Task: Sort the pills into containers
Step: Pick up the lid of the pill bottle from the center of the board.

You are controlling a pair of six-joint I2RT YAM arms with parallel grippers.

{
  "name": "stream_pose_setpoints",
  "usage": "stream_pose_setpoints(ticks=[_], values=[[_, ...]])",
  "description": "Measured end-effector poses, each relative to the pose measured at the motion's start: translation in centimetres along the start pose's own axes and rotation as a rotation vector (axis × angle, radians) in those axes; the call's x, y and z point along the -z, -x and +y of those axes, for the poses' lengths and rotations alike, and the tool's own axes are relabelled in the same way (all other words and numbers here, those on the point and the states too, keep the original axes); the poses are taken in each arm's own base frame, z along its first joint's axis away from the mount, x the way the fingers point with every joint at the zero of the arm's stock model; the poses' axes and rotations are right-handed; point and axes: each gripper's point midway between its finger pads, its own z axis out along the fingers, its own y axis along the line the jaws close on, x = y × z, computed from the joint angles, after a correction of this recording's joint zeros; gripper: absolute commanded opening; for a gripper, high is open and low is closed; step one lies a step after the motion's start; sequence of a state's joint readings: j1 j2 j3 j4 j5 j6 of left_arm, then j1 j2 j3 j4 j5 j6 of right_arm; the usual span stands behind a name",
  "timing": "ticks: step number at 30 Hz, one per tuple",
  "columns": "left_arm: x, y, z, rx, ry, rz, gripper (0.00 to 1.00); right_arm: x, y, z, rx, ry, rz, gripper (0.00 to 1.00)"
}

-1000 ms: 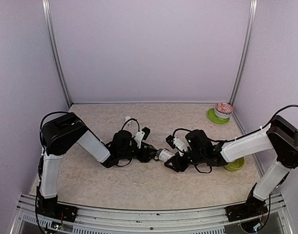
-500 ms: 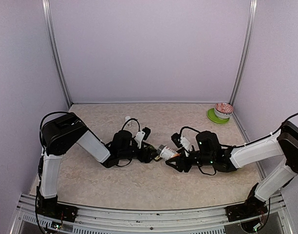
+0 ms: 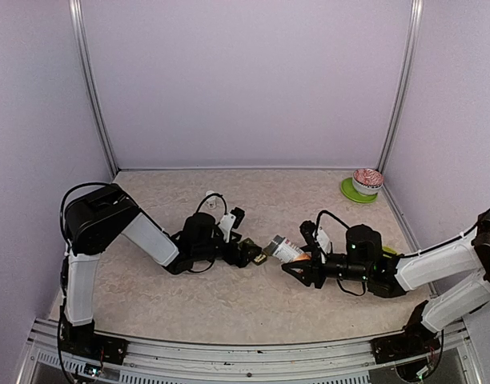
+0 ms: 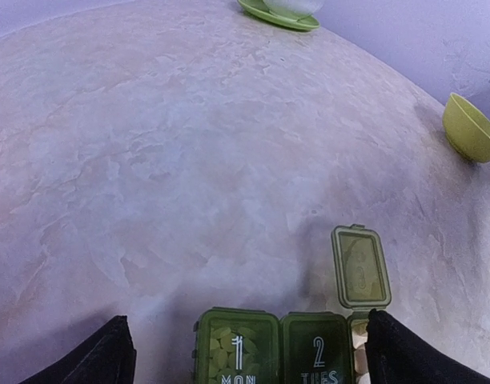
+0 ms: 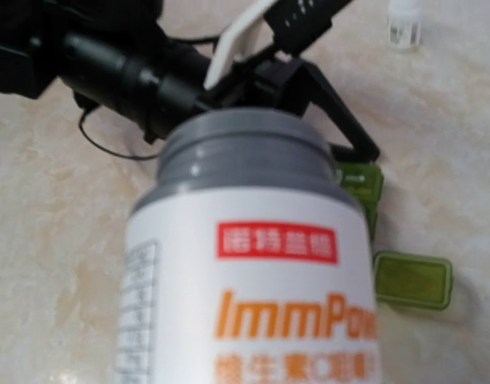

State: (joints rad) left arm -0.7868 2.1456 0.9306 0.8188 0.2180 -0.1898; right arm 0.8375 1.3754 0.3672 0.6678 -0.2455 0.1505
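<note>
— How is the left hand (image 3: 249, 254) set?

— Spread wide. Its wrist view shows the two black fingers (image 4: 109, 352) down in the bottom corners. The pill organizer (image 4: 237, 348) lies between them on the counter (image 4: 189, 160). I cannot tell whether either finger touches it.

— What is the organizer like?

— Translucent green plastic, with rounded square lids printed in white "1 MON" and "2 TUES". Pale tablets show through the first lid. The third lid (image 4: 361, 266) is flipped open and lies flat, and small white pills (image 4: 359, 358) show in that compartment.

— And the right hand (image 3: 299, 262)?

— It is pinching a bottle (image 5: 245, 264). The bottle is a smooth white cylinder with a grey ridged top, a red block and orange lettering. It is tilted, with the grey end pointing at the organizer and near it.

— Further out?

— The counter is pale beige, marbled and matte. A yellow-green bowl (image 4: 471, 128) sits off to the right. A flat green plate (image 4: 305, 22) carrying a small bowl is at the far corner. A small white vial (image 5: 405, 24) stands beyond the left arm.
</note>
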Motion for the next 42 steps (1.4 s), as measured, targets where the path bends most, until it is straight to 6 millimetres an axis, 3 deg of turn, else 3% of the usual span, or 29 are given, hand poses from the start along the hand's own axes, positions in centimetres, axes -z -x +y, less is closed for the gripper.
stream_pose_setpoints(ticks=[6,15,29,36,42], values=[[0.4,0.6,-0.1,0.001,0.020,0.003,0.99,1.6,1.8,0.5,0.037,0.003,-0.102,0.00],[1.5,3.5,-1.5,-0.027,0.052,-0.043,0.99,2.5,3.6,0.8,0.071,0.007,-0.179,0.00],[3.4,4.7,0.6,-0.006,0.235,0.061,0.99,5.2,7.2,2.4,0.178,0.039,-0.328,0.00],[6.2,6.3,1.1,0.047,0.281,0.087,0.99,7.4,8.8,3.3,0.268,0.041,-0.428,0.00],[9.1,7.8,3.3,0.146,0.344,0.087,0.99,8.6,9.5,3.7,0.319,0.040,-0.490,0.00]])
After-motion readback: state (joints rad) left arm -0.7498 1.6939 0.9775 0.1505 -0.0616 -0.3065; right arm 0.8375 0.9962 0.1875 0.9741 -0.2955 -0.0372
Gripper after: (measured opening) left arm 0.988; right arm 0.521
